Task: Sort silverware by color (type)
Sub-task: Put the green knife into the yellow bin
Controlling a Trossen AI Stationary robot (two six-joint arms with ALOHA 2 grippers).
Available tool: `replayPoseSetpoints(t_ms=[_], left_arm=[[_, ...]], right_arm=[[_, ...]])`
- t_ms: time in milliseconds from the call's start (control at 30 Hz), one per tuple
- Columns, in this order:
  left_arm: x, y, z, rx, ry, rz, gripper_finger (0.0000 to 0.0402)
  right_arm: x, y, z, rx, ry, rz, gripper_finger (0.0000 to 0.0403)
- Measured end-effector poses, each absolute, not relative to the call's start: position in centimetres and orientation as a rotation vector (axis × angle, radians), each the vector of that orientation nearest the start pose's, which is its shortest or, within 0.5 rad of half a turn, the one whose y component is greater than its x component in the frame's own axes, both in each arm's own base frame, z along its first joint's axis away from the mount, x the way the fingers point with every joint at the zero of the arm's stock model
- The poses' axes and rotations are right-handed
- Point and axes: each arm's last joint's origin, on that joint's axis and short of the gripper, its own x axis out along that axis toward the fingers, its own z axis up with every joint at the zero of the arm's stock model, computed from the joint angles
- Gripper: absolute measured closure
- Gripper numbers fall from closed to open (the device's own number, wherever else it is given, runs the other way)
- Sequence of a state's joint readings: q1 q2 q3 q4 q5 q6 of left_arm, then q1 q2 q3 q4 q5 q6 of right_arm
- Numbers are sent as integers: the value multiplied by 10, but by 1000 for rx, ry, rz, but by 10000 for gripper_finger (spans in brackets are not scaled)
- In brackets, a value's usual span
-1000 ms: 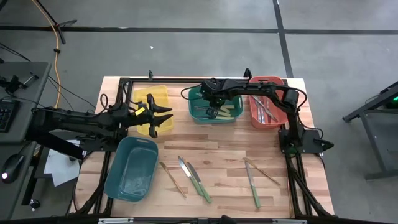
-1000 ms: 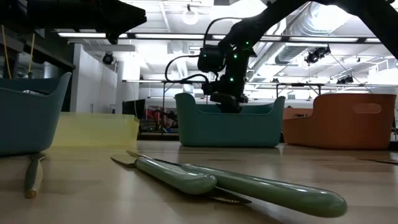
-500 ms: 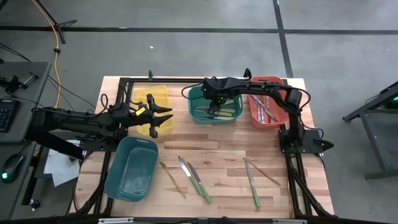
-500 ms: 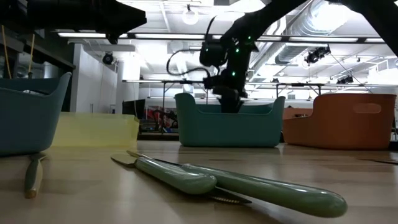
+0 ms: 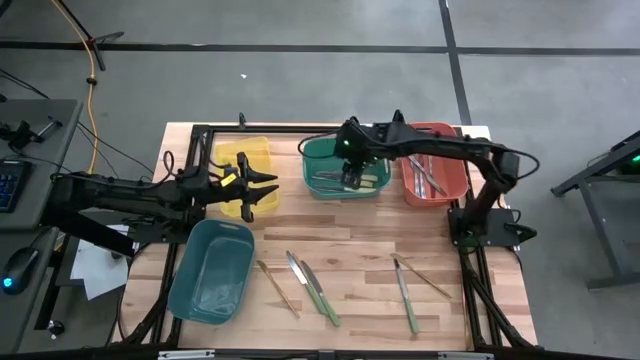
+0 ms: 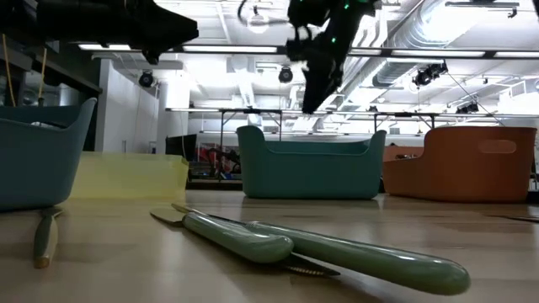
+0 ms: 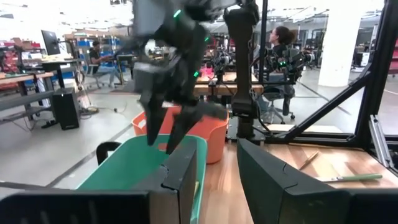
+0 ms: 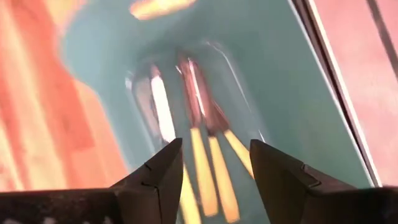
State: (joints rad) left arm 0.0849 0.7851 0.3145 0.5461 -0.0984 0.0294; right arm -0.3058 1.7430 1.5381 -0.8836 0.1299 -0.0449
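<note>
Yellow-handled utensils (image 8: 205, 168) lie in green bin (image 5: 325, 152) at tabletop's far edge; I count three there, maybe more, view blurred. Right gripper (image 5: 353, 172), down inside that bin a second ago, has risen clear above it, fingers apart, nothing held. I judge drop done, next pick due. Near front edge on tabletop (image 5: 360, 250) I count five loose: two green knives (image 5: 312, 287), two wooden pieces, one more green-handled. Four bins. Left gripper (image 5: 268, 188) waits open by yellow bin (image 5: 243, 155).
</note>
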Motion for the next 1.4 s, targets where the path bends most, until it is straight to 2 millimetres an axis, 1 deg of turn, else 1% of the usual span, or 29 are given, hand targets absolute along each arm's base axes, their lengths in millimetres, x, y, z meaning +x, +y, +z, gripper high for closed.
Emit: replayPoseSetpoints(t_ms=[67, 133, 233, 300, 400, 500, 600, 733, 867, 1000, 1400], left_arm=[[174, 18, 239, 22, -67, 184, 298], [174, 18, 239, -8, -72, 182, 298], [174, 18, 240, -33, -76, 181, 298], [174, 18, 240, -33, -80, 181, 298], [174, 18, 242, -32, -106, 181, 298], [174, 18, 244, -32, -118, 180, 298], [174, 18, 243, -32, -112, 180, 298], [175, 18, 239, -33, -77, 181, 298], [175, 18, 238, -33, -71, 181, 298], [175, 18, 238, -33, -70, 181, 298], [175, 18, 238, -33, -70, 180, 298]], right_arm=[[337, -101, 288, 42, 1048, -352, 234], [326, -90, 282, 46, 989, -346, 234], [304, -72, 267, 83, 898, -347, 234], [292, -60, 260, 102, 800, -337, 234], [278, -45, 254, 128, 640, -308, 234], [272, -32, 253, 129, 452, -261, 234], [272, -23, 254, 101, 250, -214, 234], [273, -17, 257, 24, 72, -179, 234], [274, -17, 264, -17, 8, -179, 234], [275, -18, 268, -32, -7, -181, 234], [275, -17, 261, -3, 61, -180, 234]])
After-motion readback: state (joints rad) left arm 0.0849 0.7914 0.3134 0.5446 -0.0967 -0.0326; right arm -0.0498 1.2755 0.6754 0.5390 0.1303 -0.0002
